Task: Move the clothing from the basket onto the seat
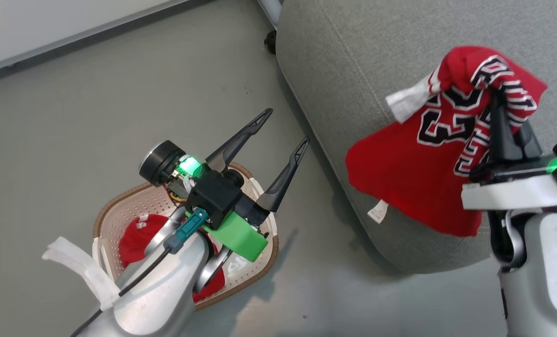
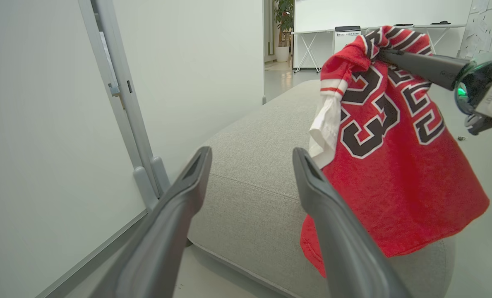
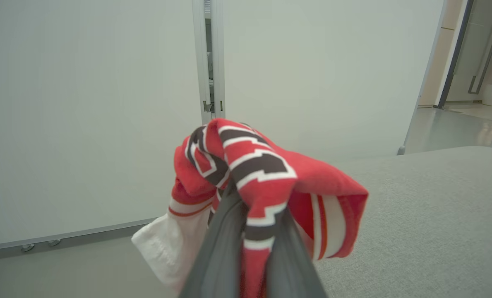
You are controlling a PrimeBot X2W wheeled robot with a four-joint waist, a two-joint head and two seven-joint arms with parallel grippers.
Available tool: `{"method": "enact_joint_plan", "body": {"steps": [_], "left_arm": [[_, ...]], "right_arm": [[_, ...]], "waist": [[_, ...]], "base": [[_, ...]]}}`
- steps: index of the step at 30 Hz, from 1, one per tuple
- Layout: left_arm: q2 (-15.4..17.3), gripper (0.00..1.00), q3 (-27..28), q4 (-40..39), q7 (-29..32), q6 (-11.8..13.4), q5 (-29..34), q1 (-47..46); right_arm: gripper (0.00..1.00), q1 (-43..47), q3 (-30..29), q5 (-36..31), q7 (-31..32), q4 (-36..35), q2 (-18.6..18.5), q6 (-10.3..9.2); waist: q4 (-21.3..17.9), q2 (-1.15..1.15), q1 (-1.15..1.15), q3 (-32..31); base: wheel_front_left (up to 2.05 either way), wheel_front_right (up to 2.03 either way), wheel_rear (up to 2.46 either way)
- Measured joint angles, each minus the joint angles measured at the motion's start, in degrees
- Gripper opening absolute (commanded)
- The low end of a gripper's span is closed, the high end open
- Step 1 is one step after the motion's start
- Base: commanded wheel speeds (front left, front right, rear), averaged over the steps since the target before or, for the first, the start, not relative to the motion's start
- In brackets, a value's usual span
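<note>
Two dark fingers of the right hand (image 1: 498, 100) are clenched on a bunched fold of the jersey (image 1: 414, 178) near its striped trim. The rest hangs limp from that pinch over the near corner of the seat (image 1: 353, 56), with the lower hem close against the cushion's rounded edge; whether it touches is hard to tell. The cloth looks light and soft, so it will likely slump into a heap once let go, and a pinch on gathered fabric seems hold enough. It is red with a white panel, white stripes, black numerals edged in white, and a small white label at the hem. The left hand (image 1: 288, 125) is spread wide and empty above the basket (image 1: 119, 206), which stands on the floor (image 1: 95, 117) beside the seat with a plain red garment (image 1: 137, 236) lying inside.
</note>
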Motion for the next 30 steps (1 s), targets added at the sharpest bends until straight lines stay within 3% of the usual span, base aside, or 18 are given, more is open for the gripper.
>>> {"method": "enact_joint_plan", "body": {"steps": [9,15,24,30], "left_arm": [[1.5,1.00,1.3,-2.0,0.0,-0.1,1.1,-3.2],[2.6,1.00,1.6,-2.3,0.0,-0.4,1.8,-6.1],[1.7,1.00,0.4,-2.7,0.0,-0.9,2.7,-10.1],[1.9,1.00,0.9,-2.6,0.0,-1.0,3.0,-10.4]], "right_arm": [[0.00,-18.9,-4.8,-3.2,0.0,-1.5,-3.5,0.00],[0.00,-32.7,-8.1,-3.6,0.0,1.2,-7.1,0.00],[0.00,-50.6,-13.2,-4.9,0.0,11.3,-15.8,0.00],[0.00,-54.7,-15.7,-6.1,0.0,19.5,-17.7,0.01]], "waist": [[0.7,0.00,0.00,7.7],[1.3,0.00,0.01,14.1],[3.3,0.00,0.01,23.1],[5.0,0.00,0.01,27.1]], "base": [[0.00,0.00,0.00],[0.00,0.00,0.00],[0.00,0.00,0.00],[0.00,0.00,0.00]]}}
